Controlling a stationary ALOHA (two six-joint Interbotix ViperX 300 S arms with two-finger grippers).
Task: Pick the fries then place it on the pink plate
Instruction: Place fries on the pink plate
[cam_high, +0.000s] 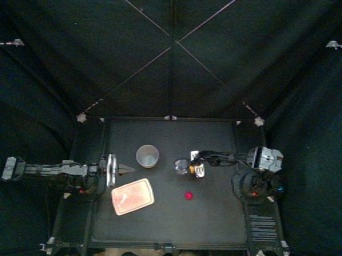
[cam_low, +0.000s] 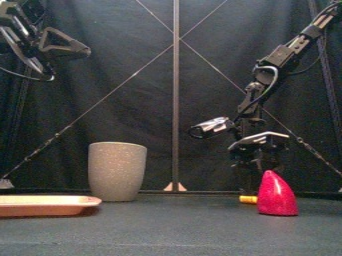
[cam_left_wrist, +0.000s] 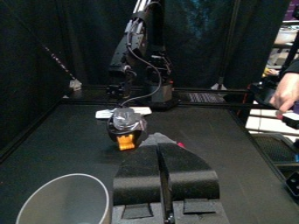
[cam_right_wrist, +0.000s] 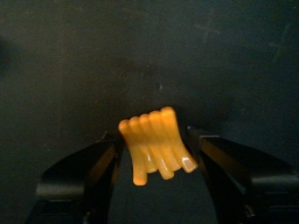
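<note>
Right pincer (cam_right_wrist: 156, 145) is down at the table (cam_high: 214, 215), right of the middle, and grasps the fries (cam_right_wrist: 158, 131): one black jaw lies against each side of the bundle. There is one bundle of fries, orange-yellow, and some five sticks can be counted in it in the right wrist view. In the front view only a small orange end of it shows at table level, just beside the red toy (cam_low: 277, 194).

Left pincer (cam_left_wrist: 163, 179) hangs over the table's left edge with its two jaws clenched together on nothing, pointing across toward the right arm.

Four loose things are on the table, one of each. The single pink plate (cam_high: 134, 197) lies flat at front left, well apart from the fries. The single grey cup (cam_high: 147, 154) stands upright behind the plate, between the two pincers. The single red toy, a pointed cone shape, stands near the middle, in front of the right pincer and to the right of the plate. The fries are the fourth, behind the red toy and to the right of the cup.
</note>
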